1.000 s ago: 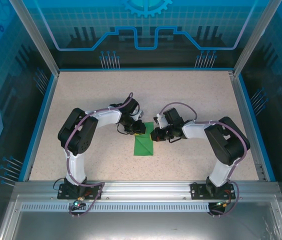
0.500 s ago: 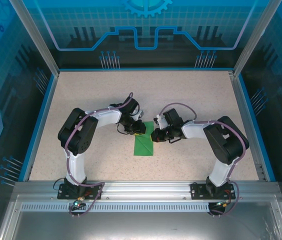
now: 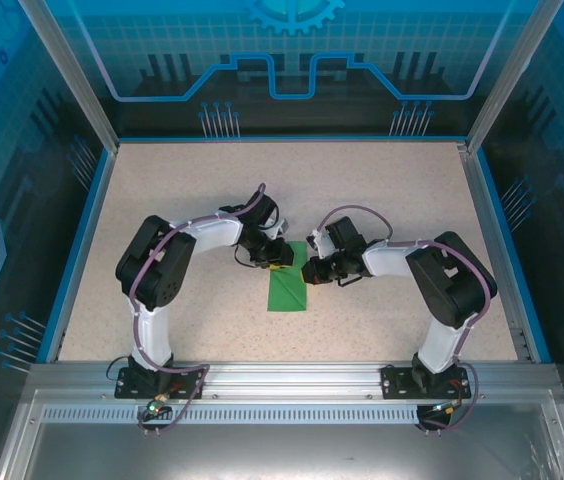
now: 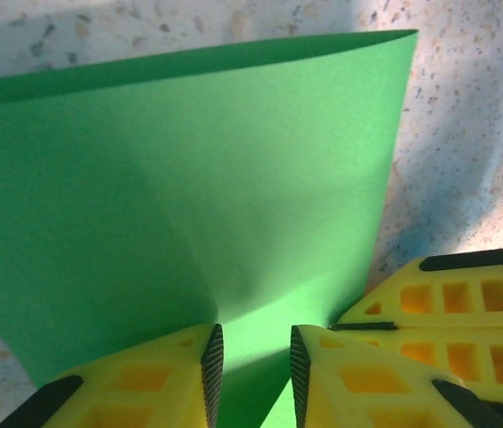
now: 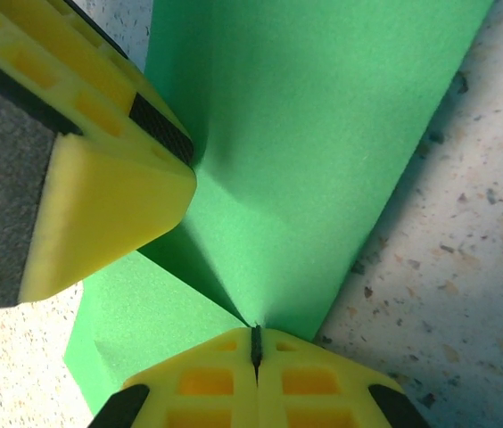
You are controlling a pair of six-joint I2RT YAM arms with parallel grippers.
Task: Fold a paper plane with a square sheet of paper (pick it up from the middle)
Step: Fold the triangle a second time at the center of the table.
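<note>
1. The green sheet of paper [image 3: 287,288] lay at the centre of the overhead frame as a folded strip. It lay nearly straight up and down in the frame on the speckled table [image 3: 412,200], its upper end between the two grippers.
2. The left gripper [image 3: 276,258] sat at the strip's upper-left edge and the right gripper [image 3: 311,270] at its upper-right edge, their tips near each other.
3. In the left wrist view, the left gripper's jaws stood slightly apart at bottom centre. A raised ridge of the paper ran down into the gap. Whether the pads pressed it could not be told.
4. In the right wrist view, the right gripper's jaws were closed tight at bottom centre, pinching a peaked crease of the paper in the seam between them. One of the left gripper's fingers [image 5: 100,205] reached in from the upper left, its tip against the paper.
5. The paper was plain, matte and bright green, bent in soft curves with one sharp crease.
6. The fingers were yellow with moulded pockets, and faced with black ribbed pads [image 4: 212,361].
7. The tabletop was pale and flecked, with a blue rim [image 3: 292,139] along its upper edge.
8. A blue backdrop with line graphics and a gear motif [image 3: 292,10] filled the top of the overhead frame.
</note>
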